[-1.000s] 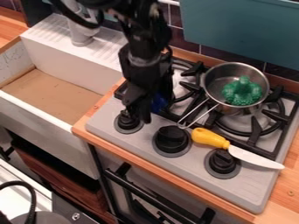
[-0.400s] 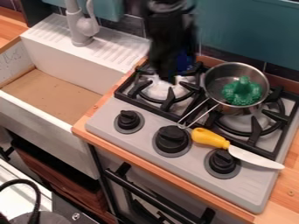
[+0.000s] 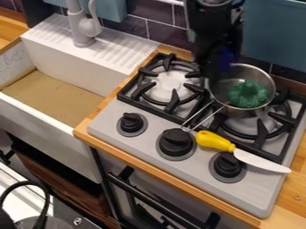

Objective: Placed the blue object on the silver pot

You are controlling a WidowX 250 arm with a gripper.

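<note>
My black gripper (image 3: pixel 214 79) hangs at the upper right, in front of the left rim of the silver pot. It is shut on the blue object (image 3: pixel 226 58), of which a dark blue patch shows between the black parts; the rest is hidden. The silver pot (image 3: pixel 270 85) stands on the right burner, its wire handle pointing to the lower left. Inside the pot lies a green bumpy object (image 3: pixel 248 94).
A toy knife (image 3: pixel 216 141) with a yellow handle lies across the stove front, beside the black knobs (image 3: pixel 176 142). The left burner grate (image 3: pixel 170 87) is left of the pot. A white sink (image 3: pixel 90 60) with a grey faucet (image 3: pixel 83 27) stands at the left.
The gripper has risen off the left front of the stove and moved right to the pot, carrying the blue object. The pot, green object and knife have stayed put.
</note>
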